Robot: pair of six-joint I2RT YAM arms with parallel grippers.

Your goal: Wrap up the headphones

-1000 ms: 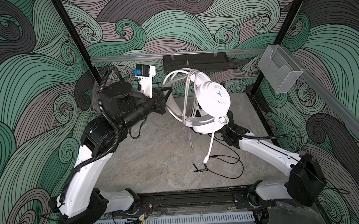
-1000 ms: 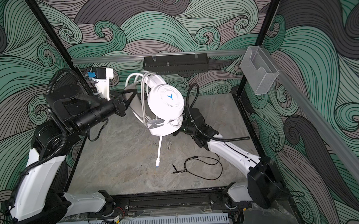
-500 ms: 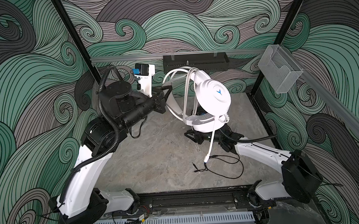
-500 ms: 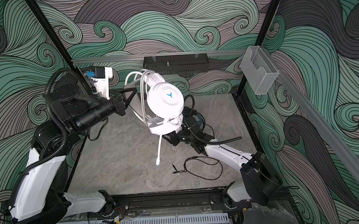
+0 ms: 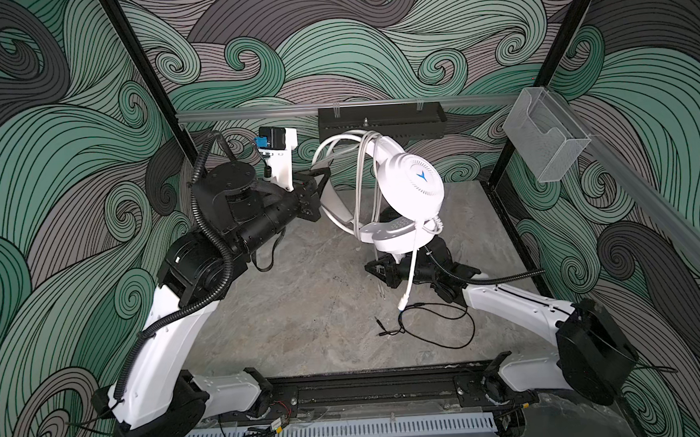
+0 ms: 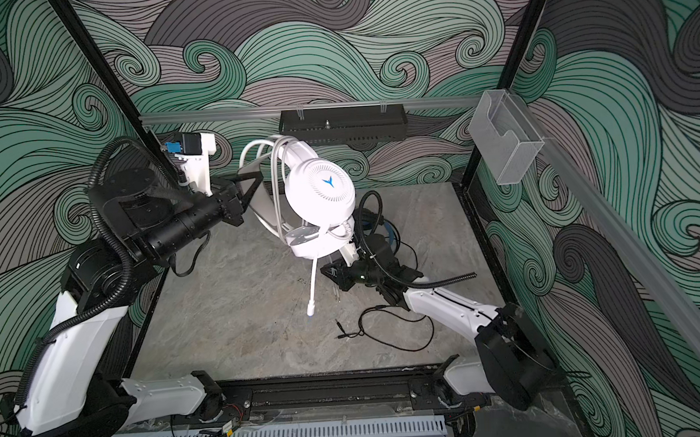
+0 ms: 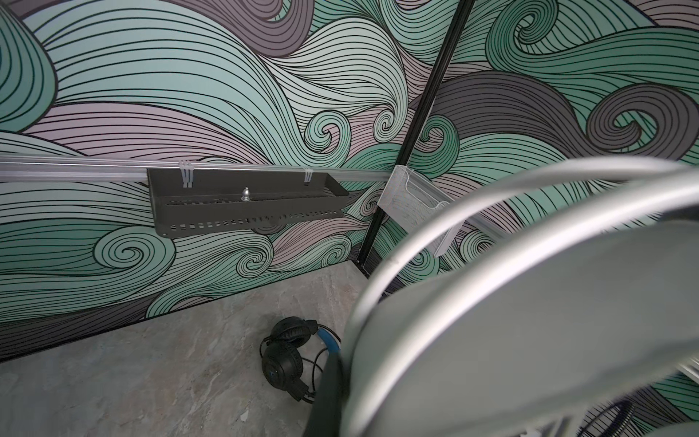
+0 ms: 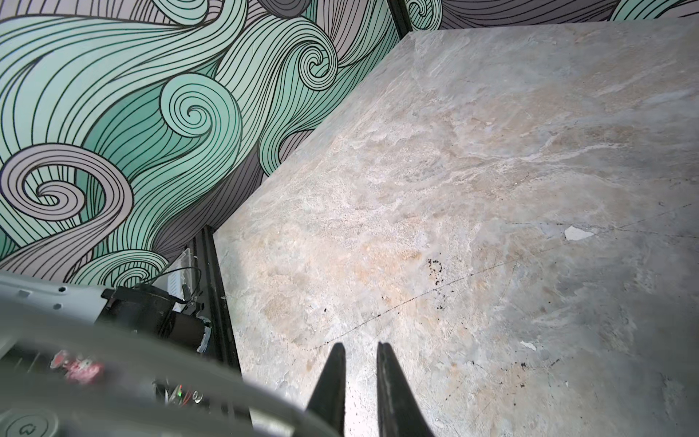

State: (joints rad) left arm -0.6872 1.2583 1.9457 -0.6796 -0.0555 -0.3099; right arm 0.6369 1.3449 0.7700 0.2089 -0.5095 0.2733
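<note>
The white headphones [image 5: 410, 182] [image 6: 319, 192] hang in the air, with my left gripper [image 5: 323, 178] [image 6: 254, 184] shut on the headband. The pale cord [image 5: 358, 177] runs in loops over the headband, which fills the lower right of the left wrist view [image 7: 529, 321]. A white mic boom [image 5: 408, 284] hangs down from the earcup. My right gripper [image 5: 374, 267] [image 6: 330, 274] [image 8: 361, 346] is under the earcups, its jaws a narrow gap apart with nothing between them. The black headphones [image 7: 287, 352] lie on the table behind the right arm, and their blue lining [image 6: 388, 229] peeks out.
A loose black cord [image 5: 438, 326] [image 6: 396, 329] curls on the stone table [image 5: 304, 314] in front of the right arm. A black shelf [image 5: 380, 122] hangs on the back rail. A clear plastic bin [image 5: 545, 141] is mounted at the right.
My right gripper has dropped from beside the white earcup to below the earcups and its jaws have narrowed. The left gripper and the white headphones have barely moved.
</note>
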